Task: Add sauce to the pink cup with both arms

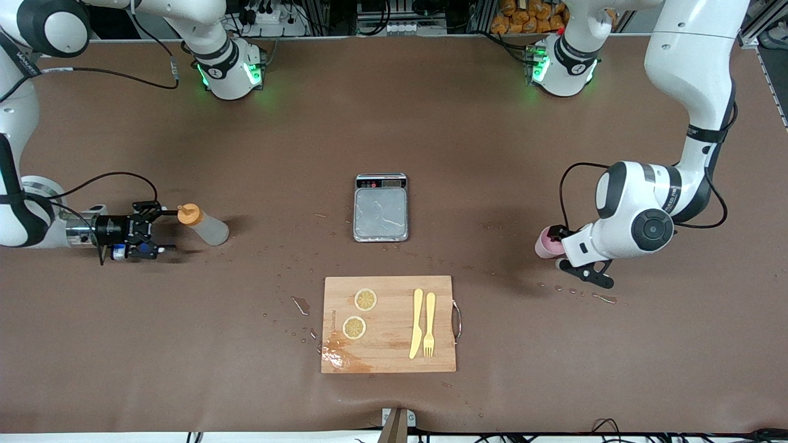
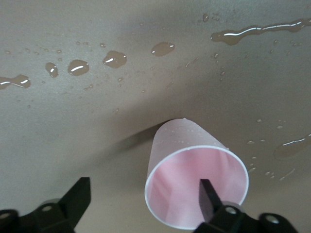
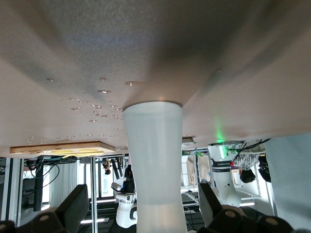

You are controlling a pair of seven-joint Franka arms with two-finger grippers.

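Just beyond open right gripper (image 3: 138, 204) fingers: sauce (image 3: 158, 170); left gripper (image 2: 146, 204) straddles pink cup (image 2: 194, 179) rim.

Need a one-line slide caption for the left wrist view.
Left gripper open around the pink cup's wall, one finger inside, on a droplet-spattered table.

The translucent sauce bottle (image 1: 206, 226) with orange cap stands on the table just beyond the right gripper's (image 1: 165, 229) open fingers, while the pale-pink cup (image 2: 194, 182) stands upright, one left gripper (image 2: 146, 206) finger inside its rim.
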